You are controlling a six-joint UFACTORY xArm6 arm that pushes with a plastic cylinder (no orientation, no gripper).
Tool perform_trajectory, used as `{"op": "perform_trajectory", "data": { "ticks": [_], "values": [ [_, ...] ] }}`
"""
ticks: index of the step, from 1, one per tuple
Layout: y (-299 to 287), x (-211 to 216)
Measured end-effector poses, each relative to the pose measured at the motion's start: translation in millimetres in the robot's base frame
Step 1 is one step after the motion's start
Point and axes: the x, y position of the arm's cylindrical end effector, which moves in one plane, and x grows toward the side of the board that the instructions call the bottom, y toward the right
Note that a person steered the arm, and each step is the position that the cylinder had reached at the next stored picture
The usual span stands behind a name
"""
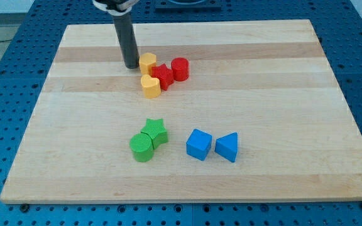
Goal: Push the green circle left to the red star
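Eight blocks are sitting on the wooden surface point(74, 138), and, reading from the view's left, my tip point(131, 65) is resting near the top, just left of a yellow block point(147, 62), with no jaws on this rod to be wide or narrow. Right of it, a yellow heart point(150, 86), the red star point(162, 76) and a red cylinder point(180, 68) are huddling together. Lower down, the green circle point(142, 148) is touching a green star point(155, 131), well apart from the red star, while a blue cube point(198, 144) and blue triangle point(227, 147) are lying to their right.
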Motion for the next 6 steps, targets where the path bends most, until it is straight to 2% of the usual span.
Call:
{"op": "perform_trajectory", "data": {
  "ticks": [2,3,4,6],
  "values": [
    [28.0,0.0],
    [-10.5,1.0],
    [-60.3,35.2],
    [-91.8,184.7]
  ]
}}
